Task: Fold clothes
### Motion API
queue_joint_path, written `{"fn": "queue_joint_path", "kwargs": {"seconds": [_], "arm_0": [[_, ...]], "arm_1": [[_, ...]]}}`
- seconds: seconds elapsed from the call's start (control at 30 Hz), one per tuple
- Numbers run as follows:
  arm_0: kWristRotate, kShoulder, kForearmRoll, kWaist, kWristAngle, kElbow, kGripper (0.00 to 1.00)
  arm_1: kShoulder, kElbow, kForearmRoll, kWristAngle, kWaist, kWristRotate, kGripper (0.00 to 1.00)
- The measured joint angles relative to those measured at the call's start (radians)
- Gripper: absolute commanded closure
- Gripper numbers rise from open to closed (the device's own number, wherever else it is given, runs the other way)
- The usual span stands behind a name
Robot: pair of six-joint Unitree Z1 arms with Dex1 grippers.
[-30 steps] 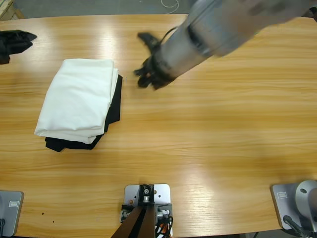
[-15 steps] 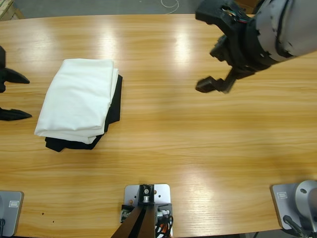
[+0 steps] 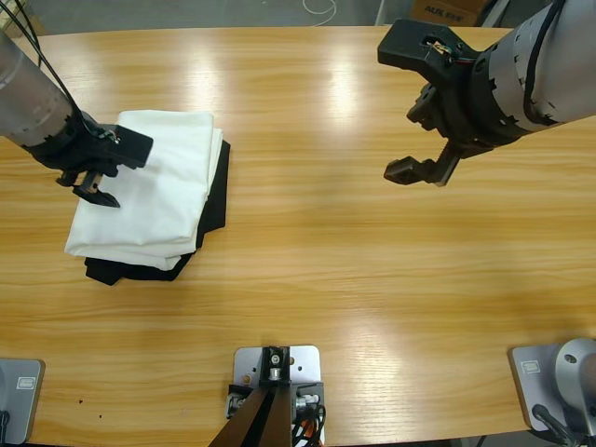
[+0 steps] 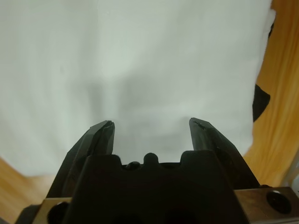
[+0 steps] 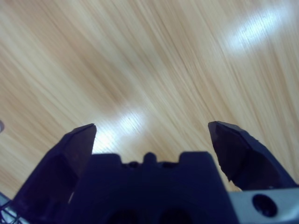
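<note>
Moved in from the bench's left edge, the left claw now hangs spread over the folded white T-shirt; the right claw rose and moved aside, spread wide above bare bench.

The right pincer hangs with jaws spread wide above bare wooden table.

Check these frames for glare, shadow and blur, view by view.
High view: pale glare streaks on the long wooden table. Left wrist view: soft grey shadow on the folded white cotton T-shirt just ahead of the left hand. Right wrist view: blurred wood grain, bright glare patches beyond the right hand.
</note>
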Motion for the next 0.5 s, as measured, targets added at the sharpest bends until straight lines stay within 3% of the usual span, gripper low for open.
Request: {"fn": "queue_joint_path", "kwargs": {"seconds": [0.47,0.5], "arm_0": [[-0.025,0.145,-0.115,-0.001,0.021,0.013,0.363],[-0.061,0.154,-0.121,0.022,0.021,0.000,0.271]], "arm_1": [[0.005,0.031,-0.033,0.003,-0.026,0.000,0.000],[0.005,0.033,-0.033,0.005,-0.030,0.000,0.000]]}}
